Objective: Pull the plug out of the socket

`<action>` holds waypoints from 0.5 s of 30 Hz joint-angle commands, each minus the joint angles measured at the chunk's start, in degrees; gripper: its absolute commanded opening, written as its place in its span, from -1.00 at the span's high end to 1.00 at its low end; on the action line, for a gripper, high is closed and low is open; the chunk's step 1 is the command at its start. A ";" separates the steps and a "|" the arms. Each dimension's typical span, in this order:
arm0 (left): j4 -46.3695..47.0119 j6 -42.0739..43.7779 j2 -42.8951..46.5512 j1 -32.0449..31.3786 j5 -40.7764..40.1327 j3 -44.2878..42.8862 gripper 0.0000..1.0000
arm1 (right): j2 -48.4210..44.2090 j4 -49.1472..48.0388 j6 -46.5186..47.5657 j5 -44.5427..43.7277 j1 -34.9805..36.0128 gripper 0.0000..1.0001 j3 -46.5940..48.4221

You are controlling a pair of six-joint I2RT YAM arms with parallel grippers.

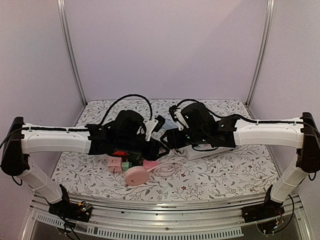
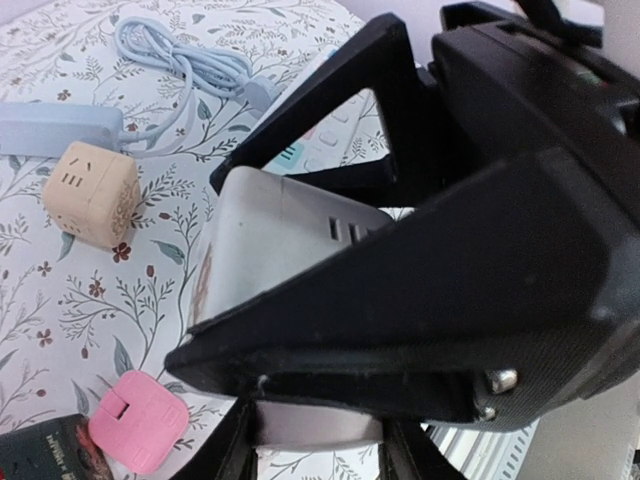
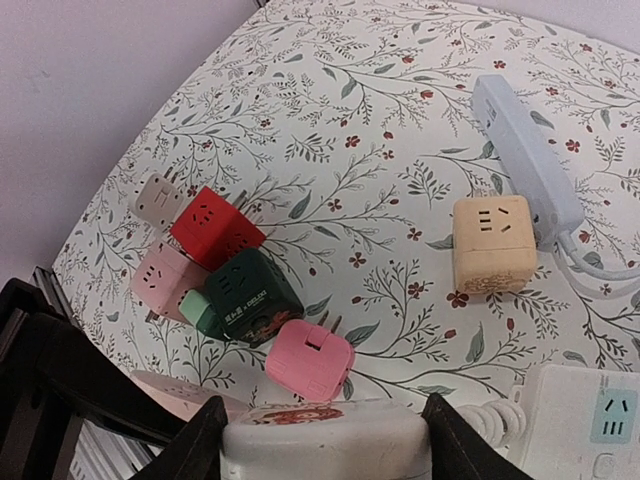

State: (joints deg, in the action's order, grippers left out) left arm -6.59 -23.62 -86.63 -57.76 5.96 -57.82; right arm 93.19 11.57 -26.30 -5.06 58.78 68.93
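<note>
In the right wrist view, my right gripper [image 3: 325,442] is shut on the socket [image 3: 325,438], a white cube with a red flower print on its edge. The left wrist view shows that same socket [image 2: 280,240] as a grey-white cube with slots on top, clamped between the right gripper's black fingers [image 2: 420,320]. Below it, my left gripper [image 2: 320,445] has a grey plug [image 2: 320,430] filling the gap from finger to finger. The joint between plug and socket is hidden behind the right finger. Seen from above, both grippers meet over the table's middle [image 1: 161,137].
On the flowered table lie a pink plug [image 3: 310,360], a dark green cube [image 3: 250,295], a red cube [image 3: 210,225], a pale pink cube [image 3: 160,280] and a beige cube [image 3: 490,245]. A light blue power strip [image 3: 525,150] and a white strip [image 3: 590,420] lie to the right.
</note>
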 commanded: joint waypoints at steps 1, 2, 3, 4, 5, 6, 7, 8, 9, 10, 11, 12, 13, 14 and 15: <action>1.15 1.43 -2.93 0.10 -2.00 -1.40 0.32 | -2.01 -9.55 -0.47 8.74 2.48 0.54 1.65; 1.15 1.44 -2.93 0.02 -1.99 -1.41 0.40 | -2.04 -9.55 -0.38 8.83 2.51 0.54 1.65; 1.20 1.54 -2.85 0.01 -2.03 -1.42 0.49 | -2.04 -9.55 -0.14 8.85 2.53 0.54 1.58; 1.15 1.58 -2.66 0.03 -2.19 -1.42 0.56 | -1.98 -9.55 0.14 8.91 2.56 0.54 1.50; 1.19 1.68 -2.49 0.04 -2.26 -1.29 0.65 | -1.96 -9.55 0.34 8.92 2.49 0.55 1.36; 1.29 1.71 -2.24 0.10 -2.29 -1.18 0.70 | -1.89 -9.55 0.65 8.97 2.53 0.55 1.12; 1.39 1.71 -1.91 0.17 -2.22 -1.01 0.76 | -1.87 -9.55 0.91 9.13 2.53 0.55 0.87; 1.40 1.70 -1.64 0.25 -2.02 -0.84 0.81 | -1.91 -9.55 1.43 9.39 2.50 0.55 0.53; 1.40 1.68 -1.31 0.44 -1.82 -0.74 0.86 | -1.99 -9.55 1.81 9.75 2.50 0.55 0.13; 1.45 1.57 -0.93 0.69 -1.43 -0.53 0.92 | -2.10 -9.53 2.48 10.21 2.53 0.56 -0.35; 1.67 1.40 -0.50 1.02 -1.09 -0.20 0.99 | -2.26 -9.55 3.14 10.72 2.52 0.56 -0.94; 1.98 1.21 -0.06 1.30 -0.48 0.27 1.00 | -2.59 -9.55 4.43 11.29 2.52 0.56 -1.52; 2.32 1.07 0.33 1.81 0.02 0.75 1.00 | -2.93 -9.55 5.48 11.95 2.53 0.56 -2.07; 2.74 0.98 0.76 2.30 0.68 1.24 1.00 | -3.25 -9.55 6.46 12.41 2.58 0.56 -2.86; 3.03 0.71 1.17 2.83 1.50 1.70 1.00 | -3.88 -9.55 7.84 12.77 2.61 0.56 -3.37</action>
State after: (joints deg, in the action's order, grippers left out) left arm -7.46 -23.20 -86.67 -57.71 6.72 -57.87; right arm 93.12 8.78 -23.83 -4.21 58.78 66.98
